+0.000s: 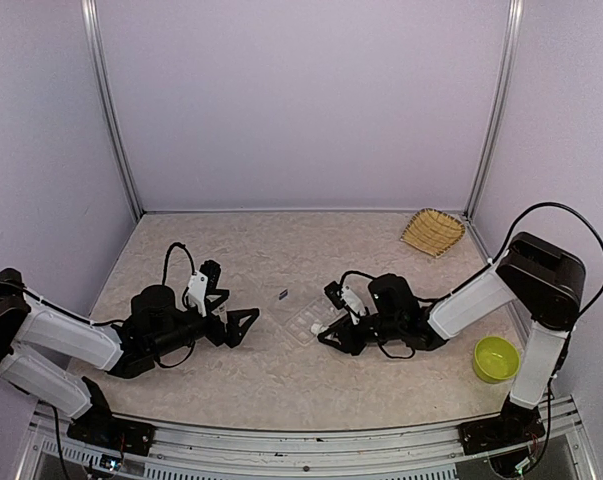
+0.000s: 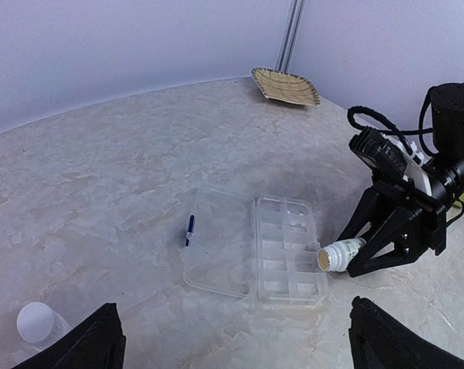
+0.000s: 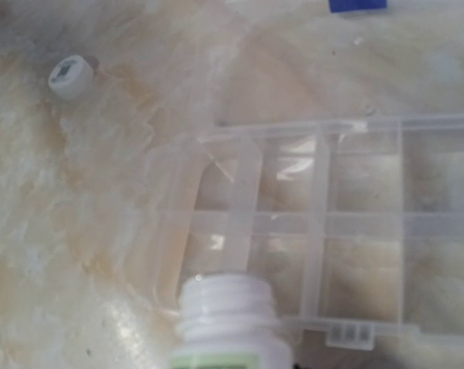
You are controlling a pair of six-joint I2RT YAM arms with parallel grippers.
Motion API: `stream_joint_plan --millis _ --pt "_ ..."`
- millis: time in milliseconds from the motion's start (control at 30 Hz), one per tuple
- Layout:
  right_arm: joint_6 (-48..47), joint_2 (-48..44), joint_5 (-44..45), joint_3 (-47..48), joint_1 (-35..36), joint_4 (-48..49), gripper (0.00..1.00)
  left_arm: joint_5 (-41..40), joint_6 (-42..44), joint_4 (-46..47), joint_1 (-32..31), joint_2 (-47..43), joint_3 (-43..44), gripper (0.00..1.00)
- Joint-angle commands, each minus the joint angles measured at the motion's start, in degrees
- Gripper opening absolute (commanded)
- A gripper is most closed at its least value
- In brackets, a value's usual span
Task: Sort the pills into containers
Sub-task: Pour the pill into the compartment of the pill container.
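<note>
Clear compartment box (image 2: 287, 254) just below centre in the left wrist view, flat on the marbled table (image 2: 101, 177). Lid (image 2: 220, 247) open and lying flat at its left, joined along the long side. Long axis of the tray running roughly top to bottom there; left to right across the right wrist view.

Right gripper (image 2: 355, 252) clamped on a white bottle (image 2: 338, 254) at the tray's lower right edge. Bottle lying nearly level, open mouth pointing left at the compartments.

Left gripper (image 1: 233, 305) left of centre in the top view, fingers spread wide, holding nothing, well apart from the box.

Small dark blue piece (image 2: 190, 229) just left of the lid. White cap (image 2: 35, 321) at lower left.
</note>
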Motion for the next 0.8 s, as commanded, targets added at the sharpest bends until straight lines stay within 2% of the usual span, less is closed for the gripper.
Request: stream_joint_plan --millis 0,767 --pt "-0.4 -1.1 1.1 0.7 0.6 -5.3 0.1 0.9 -0.4 1.4 0.4 0.3 -0.2 0.99" --pt "-0.4 -2.0 1.3 4.4 0.9 -13.7 0.1 1.0 -0.5 1.5 0.4 0.3 -0.2 0.99"
